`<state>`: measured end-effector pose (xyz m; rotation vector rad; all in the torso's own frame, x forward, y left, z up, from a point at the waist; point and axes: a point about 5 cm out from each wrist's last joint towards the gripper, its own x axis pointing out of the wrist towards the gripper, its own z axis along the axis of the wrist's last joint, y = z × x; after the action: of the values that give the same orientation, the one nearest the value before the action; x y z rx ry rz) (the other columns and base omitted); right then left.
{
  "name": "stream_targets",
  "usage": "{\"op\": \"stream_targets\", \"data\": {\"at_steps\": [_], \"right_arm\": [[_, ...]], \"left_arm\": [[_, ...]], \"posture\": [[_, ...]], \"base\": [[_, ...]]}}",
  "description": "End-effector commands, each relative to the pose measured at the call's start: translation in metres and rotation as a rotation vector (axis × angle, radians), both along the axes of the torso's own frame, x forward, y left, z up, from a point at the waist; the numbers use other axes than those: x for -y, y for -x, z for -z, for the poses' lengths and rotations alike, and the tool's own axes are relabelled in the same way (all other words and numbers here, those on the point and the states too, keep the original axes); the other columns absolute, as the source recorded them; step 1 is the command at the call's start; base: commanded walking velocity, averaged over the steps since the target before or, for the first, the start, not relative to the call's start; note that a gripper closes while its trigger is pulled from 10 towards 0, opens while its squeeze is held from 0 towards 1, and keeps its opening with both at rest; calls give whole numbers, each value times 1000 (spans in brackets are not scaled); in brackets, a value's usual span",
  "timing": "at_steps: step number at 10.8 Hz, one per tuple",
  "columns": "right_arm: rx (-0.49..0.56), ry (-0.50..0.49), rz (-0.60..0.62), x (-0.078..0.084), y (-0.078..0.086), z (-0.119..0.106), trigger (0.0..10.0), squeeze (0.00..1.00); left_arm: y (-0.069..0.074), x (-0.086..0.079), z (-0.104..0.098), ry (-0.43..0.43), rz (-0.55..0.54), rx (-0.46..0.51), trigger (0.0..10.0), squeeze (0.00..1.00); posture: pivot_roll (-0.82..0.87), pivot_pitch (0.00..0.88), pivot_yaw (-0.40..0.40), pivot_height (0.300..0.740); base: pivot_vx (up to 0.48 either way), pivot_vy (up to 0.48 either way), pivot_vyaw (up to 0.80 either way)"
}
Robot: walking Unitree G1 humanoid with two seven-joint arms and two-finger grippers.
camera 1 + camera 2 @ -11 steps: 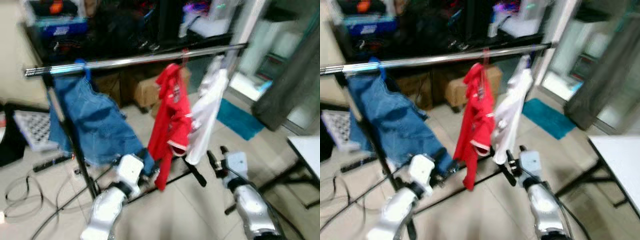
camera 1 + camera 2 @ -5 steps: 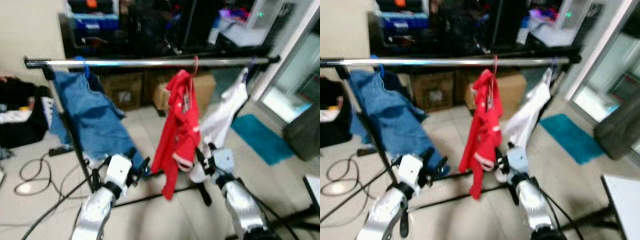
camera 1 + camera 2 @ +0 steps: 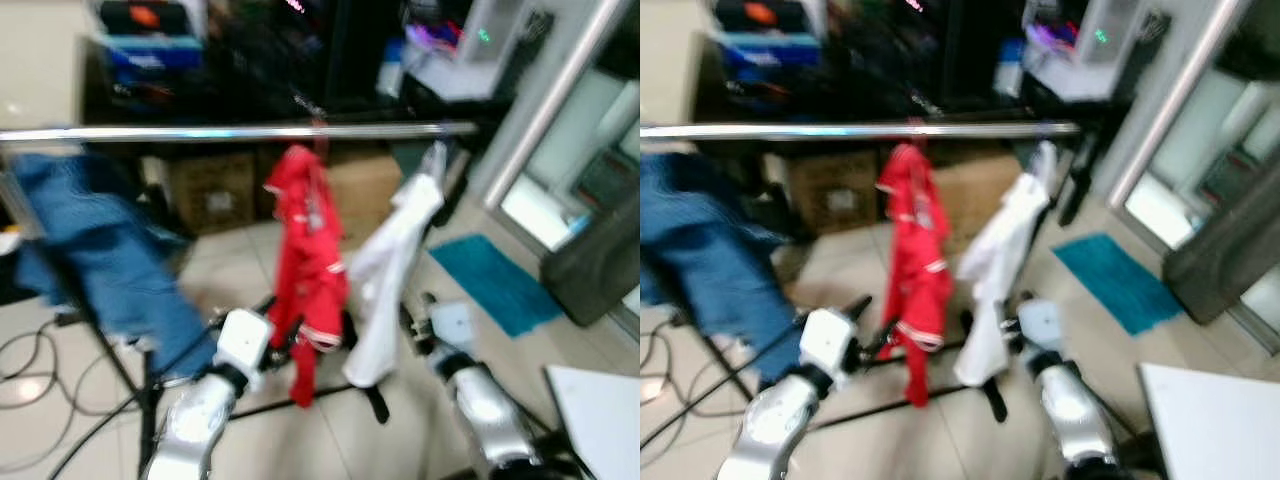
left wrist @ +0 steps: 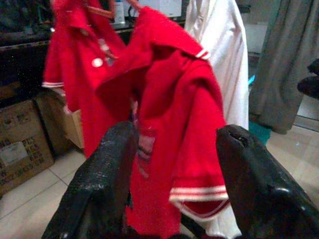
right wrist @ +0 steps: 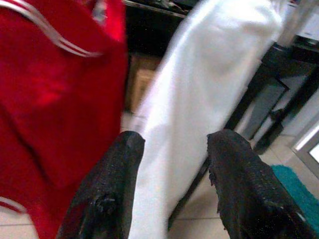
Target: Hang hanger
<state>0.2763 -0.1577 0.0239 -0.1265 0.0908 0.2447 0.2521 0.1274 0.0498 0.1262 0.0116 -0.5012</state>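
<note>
Head views, blurred, put you on a tiled floor (image 3: 330, 440) before a cluttered dark shelf (image 3: 250, 60). A chrome rail (image 3: 240, 132) carries a blue denim garment (image 3: 90, 250), a red shirt (image 3: 308, 270) and a white garment (image 3: 392, 270) — the hangers themselves too blurred to make out. Your left gripper (image 4: 172, 174) is spread, low before the red shirt; your right gripper (image 5: 172, 184) — also spread — faces the white garment.
</note>
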Motion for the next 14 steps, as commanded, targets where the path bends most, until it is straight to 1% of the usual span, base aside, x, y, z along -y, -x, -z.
{"op": "stream_targets", "data": {"at_steps": [1, 4, 5, 8, 10, 14], "right_arm": [[6, 20, 37, 15, -2, -3, 10000, 0], [3, -5, 62, 15, -3, -3, 10000, 0], [13, -8, 62, 15, -6, -6, 10000, 0], [32, 9, 56, 14, -8, -9, 10000, 0], [66, 36, 35, 10, -9, -14, 10000, 0], [46, 20, 49, 9, -11, -12, 10000, 0]], "left_arm": [[0, 11, -1, 7, 34, 3, 10000, 0], [0, 10, -1, 3, 39, 3, 10000, 0], [-1, 11, -2, 7, 39, 4, 10000, 0], [-2, 12, -2, 19, 34, 1, 10000, 0], [-3, 12, -2, 22, 32, 2, 10000, 0], [-3, 12, -3, 22, 32, 4, 10000, 0]], "posture": [[126, 36, -88, 740], [124, 36, -85, 740], [123, 35, -85, 740], [123, 35, -88, 740], [124, 33, -89, 740], [125, 31, -86, 740]], "base": [[296, -300, 0], [294, -296, 0], [259, 0, 0], [0, 0, 0], [0, 0, 800], [0, 0, 800]]}}
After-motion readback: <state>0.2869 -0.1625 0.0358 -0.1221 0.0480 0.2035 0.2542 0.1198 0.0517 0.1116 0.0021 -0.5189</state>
